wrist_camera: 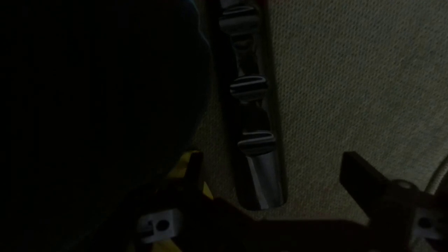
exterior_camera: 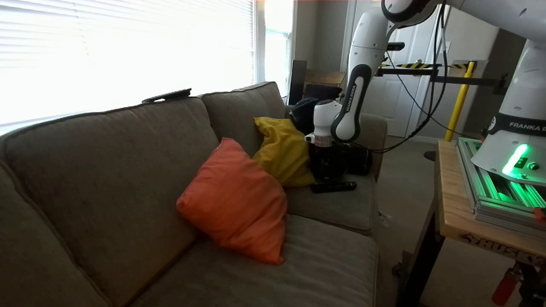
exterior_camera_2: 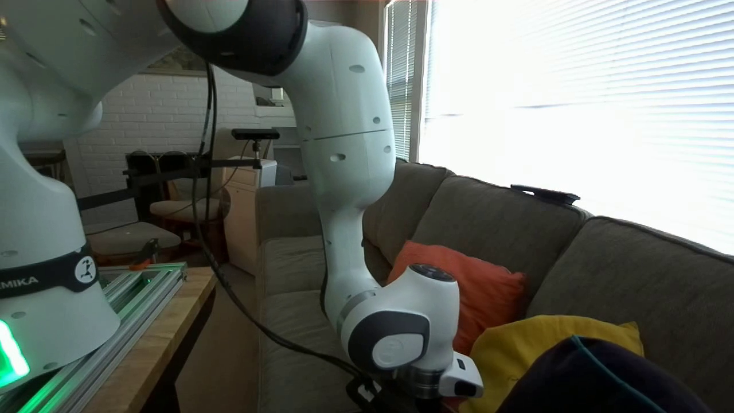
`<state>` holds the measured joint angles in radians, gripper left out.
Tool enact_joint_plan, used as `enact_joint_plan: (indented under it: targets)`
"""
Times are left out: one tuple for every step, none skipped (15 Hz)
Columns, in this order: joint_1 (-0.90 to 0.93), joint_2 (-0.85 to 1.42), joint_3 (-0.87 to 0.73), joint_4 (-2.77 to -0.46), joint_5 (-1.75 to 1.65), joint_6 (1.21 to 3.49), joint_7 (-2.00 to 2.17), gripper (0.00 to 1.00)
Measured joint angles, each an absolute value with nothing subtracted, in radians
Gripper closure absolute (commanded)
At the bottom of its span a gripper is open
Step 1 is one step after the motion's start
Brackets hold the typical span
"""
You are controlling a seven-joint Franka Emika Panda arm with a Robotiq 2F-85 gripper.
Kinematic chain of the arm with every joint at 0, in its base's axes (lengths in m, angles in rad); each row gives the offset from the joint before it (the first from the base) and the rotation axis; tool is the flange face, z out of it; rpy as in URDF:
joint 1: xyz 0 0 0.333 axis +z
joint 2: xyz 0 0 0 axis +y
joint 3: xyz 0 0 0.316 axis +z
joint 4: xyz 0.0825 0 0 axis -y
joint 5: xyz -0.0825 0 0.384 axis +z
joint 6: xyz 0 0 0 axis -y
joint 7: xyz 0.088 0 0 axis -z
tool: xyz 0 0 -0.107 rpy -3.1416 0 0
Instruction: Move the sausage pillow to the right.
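The sausage pillow, dark navy-black, shows behind the yellow cushion in an exterior view (exterior_camera: 303,115). In an exterior view it is a dark rounded shape with teal piping (exterior_camera_2: 602,381). A large dark mass with a thin bluish edge, apparently this pillow (wrist_camera: 140,87), fills the left of the wrist view. My gripper (wrist_camera: 273,168) points down over the sofa seat, open, with nothing held. Its left finger is beside the dark mass; I cannot tell whether they touch. In an exterior view the dark gripper (exterior_camera: 326,164) is hard to make out; elsewhere it is mostly cut off.
A black remote-like object (wrist_camera: 259,168) lies on the seat below my open fingers, also in an exterior view (exterior_camera: 334,186). A yellow cushion (exterior_camera: 285,153) and an orange cushion (exterior_camera: 239,202) lean on the sofa back. A wooden table (exterior_camera: 452,204) carries the robot base.
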<state>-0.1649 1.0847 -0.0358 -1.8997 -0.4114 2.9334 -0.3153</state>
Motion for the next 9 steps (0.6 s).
enact_joint_plan:
  targets:
    - [-0.165,1.102,-0.038,-1.882,-0.411,2.930,-0.319,0.00]
    - [-0.165,1.118,-0.039,-1.865,-0.411,2.927,-0.321,0.00]
    - [-0.166,1.133,-0.039,-1.848,-0.411,2.922,-0.322,0.00]
    - [-0.166,1.147,-0.039,-1.832,-0.411,2.916,-0.323,0.00]
    - [-0.166,1.160,-0.039,-1.817,-0.411,2.907,-0.324,0.00]
    - [-0.166,1.171,-0.039,-1.802,-0.411,2.898,-0.324,0.00]
    - [-0.166,1.182,-0.039,-1.789,-0.411,2.888,-0.324,0.00]
    - [-0.166,1.192,-0.038,-1.776,-0.411,2.878,-0.324,0.00]
    - [-0.166,1.202,-0.037,-1.763,-0.411,2.866,-0.324,0.09]
